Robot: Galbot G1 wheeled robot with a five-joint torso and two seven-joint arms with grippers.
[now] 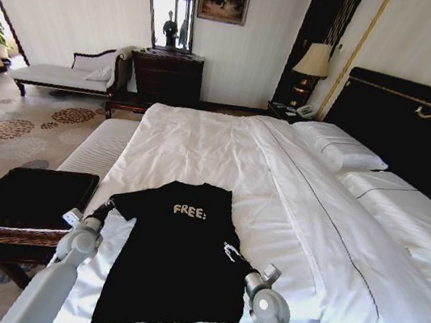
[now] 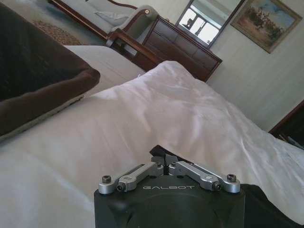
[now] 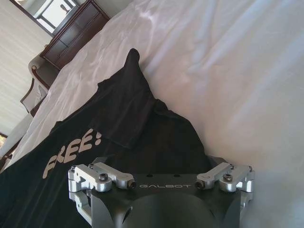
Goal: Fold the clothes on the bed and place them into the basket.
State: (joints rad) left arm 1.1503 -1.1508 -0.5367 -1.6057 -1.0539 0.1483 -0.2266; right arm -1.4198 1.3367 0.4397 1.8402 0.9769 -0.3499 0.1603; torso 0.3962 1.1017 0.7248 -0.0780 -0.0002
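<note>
head view showed the black top (image 1: 175, 258) flat on the bed (image 1: 289, 214): light, limp cloth, best pinched at its edges. left gripper (image 2: 167, 167) pinched shut at one shoulder; right gripper (image 3: 161, 183) spread wide over its side.

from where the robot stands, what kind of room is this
Most likely a hotel bedroom: a very wide bed with white sheets and a black headboard with gold trim, a bedside lamp, and a dark dresser under a mirror.

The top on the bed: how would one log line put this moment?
top flat on bed, right sleeve folded in | left gripper shut at its left edge | right gripper open at right edge | basket beside bed
</note>
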